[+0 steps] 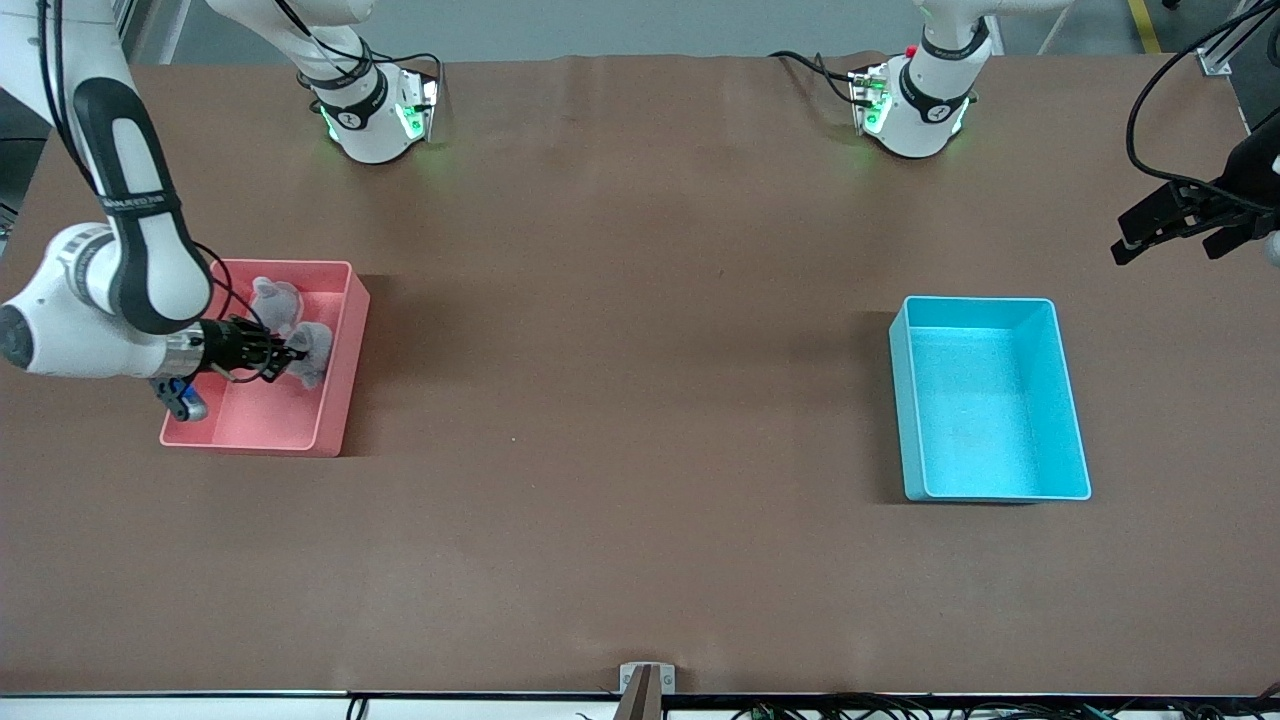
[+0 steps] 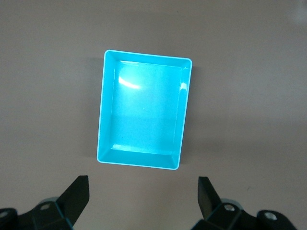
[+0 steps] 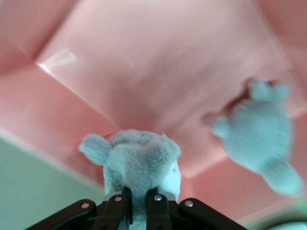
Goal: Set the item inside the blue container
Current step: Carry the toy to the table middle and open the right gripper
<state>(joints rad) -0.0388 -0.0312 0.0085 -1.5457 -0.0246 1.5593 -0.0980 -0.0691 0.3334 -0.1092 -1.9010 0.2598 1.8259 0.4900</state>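
Grey plush toy pinched in the closed right gripper, inside pink bin at the table's right-arm end; second plush beside. Grip looks shallow; could slip during carry. Blue container empty near the left-arm end; left gripper hovers wide open, waiting.

A brown surface carries two bins, well apart. The blue container sits toward the left arm's end. The pink bin of the same shape sits toward the right arm's end, slightly farther from the front camera than the blue container.
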